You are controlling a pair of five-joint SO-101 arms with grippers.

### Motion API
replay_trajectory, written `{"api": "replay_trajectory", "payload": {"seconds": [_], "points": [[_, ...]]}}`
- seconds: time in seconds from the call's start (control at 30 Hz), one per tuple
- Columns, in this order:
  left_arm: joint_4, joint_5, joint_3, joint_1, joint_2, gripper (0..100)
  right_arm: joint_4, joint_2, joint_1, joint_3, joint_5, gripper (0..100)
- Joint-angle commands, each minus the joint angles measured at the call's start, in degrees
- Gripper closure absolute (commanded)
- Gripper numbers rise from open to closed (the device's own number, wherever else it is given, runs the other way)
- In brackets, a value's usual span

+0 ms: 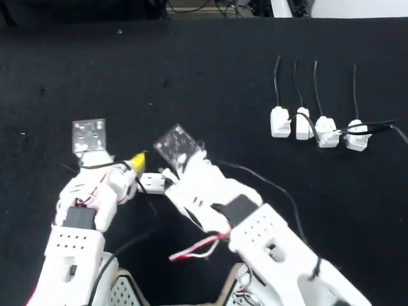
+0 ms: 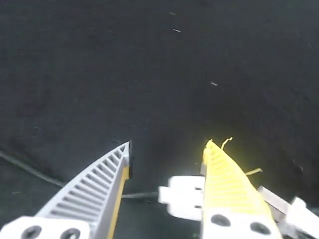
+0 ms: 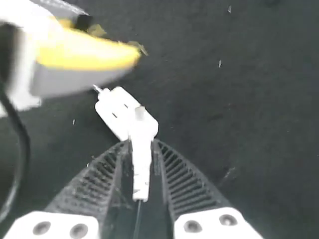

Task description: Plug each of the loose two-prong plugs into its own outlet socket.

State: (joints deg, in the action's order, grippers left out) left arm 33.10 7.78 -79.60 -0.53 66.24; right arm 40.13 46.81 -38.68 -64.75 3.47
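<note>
Black table (image 1: 191, 64), cables (image 1: 220, 7) beyond far edge

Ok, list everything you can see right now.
corded outlet units: four, white with black cords, in a row at the far right.
socket block: one, white, lying near the front, left of centre.
plug: one, white, gripped, its front above the socket block.
table: one, black.
left tool: one, grey and yellow fingers, open beside the socket block.
right tool: one, dark fingers, shut on the plug.
</note>
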Motion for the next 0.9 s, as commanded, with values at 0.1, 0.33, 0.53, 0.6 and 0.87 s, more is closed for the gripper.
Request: {"api": "replay_trajectory", "payload": {"seconds": [0.1, 0.33, 0.53, 0.6, 0.87], "points": [[-8.6, 4.1, -0.9, -12.2, 0.0, 77, 14.5, -17.8, -0.3, 20.1, -6.9, 98.8], [-7.4, 6.1, -0.8, -11.4, -1.8, 77, 18.8, -29.5, -3.4, 28.5, -5.7, 98.8], [-7.7, 6.3, 6.6, -11.6, -17.4, 77, 22.2, -36.1, -3.5, 35.2, -8.1, 98.8], [-7.7, 6.4, 9.7, -11.6, -23.5, 77, 22.5, -37.6, -3.4, 36.8, -8.8, 98.8], [-7.2, 6.1, 18.6, -11.2, -41.3, 77, 22.5, -40.7, -1.4, 40.2, -9.8, 98.8]]}}
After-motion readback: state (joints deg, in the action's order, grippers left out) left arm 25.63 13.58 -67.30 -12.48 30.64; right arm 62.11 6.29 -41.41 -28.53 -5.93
